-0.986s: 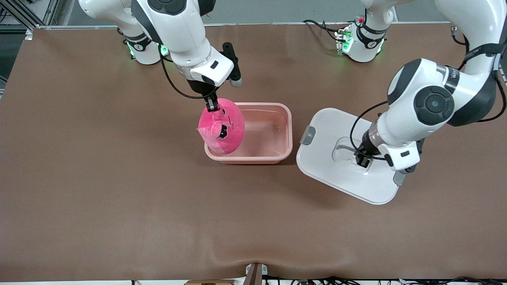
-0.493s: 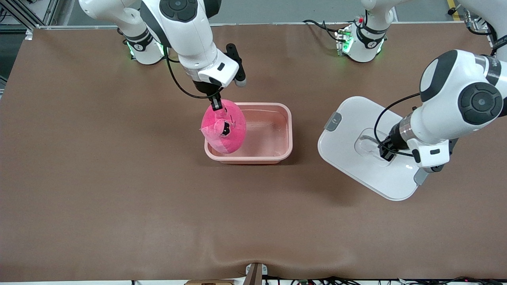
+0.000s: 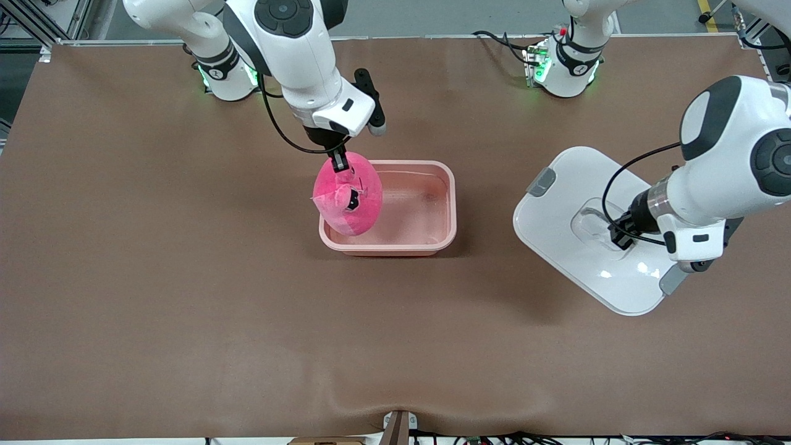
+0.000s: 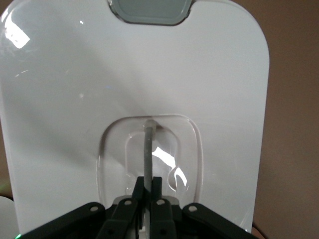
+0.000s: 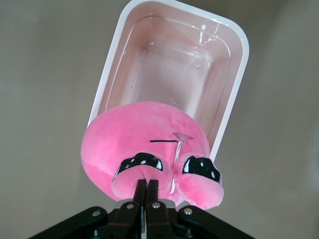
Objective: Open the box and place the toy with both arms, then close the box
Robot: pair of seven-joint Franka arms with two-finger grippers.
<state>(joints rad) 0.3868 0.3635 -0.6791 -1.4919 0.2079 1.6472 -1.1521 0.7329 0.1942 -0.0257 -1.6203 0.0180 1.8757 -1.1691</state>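
Right pincer (image 3: 338,162) pinched on the toy (image 3: 348,196) at its top, fingers pressed together on a fold of plush beside the dark face marks; the toy hangs over the tub's (image 3: 432,247) end toward the right arm, its lower part overlapping that rim in the front view; whether it touches the rim or floor, cannot tell.

Tub open, nothing else in it, long sides running along the worktop's (image 3: 185,309) length; it sits near the worktop's middle, somewhat closer to the robots' edge than to the camera's edge; most of the tub's floor toward the left arm's end lies uncovered.

Left pincer (image 3: 620,237) closed on the thin bar in the lid's (image 3: 568,185) recessed clear handle (image 3: 590,222); the lid is well apart from the tub, toward the left arm's end, turned at an angle to the worktop's edges; it is lifted clear of the worktop; grey clip (image 3: 544,182) on the corner nearest the tub, another (image 3: 672,281) at the lid's other end.

Bare brown strip between tub and lid; broad open worktop along the camera's edge and at the right arm's end.
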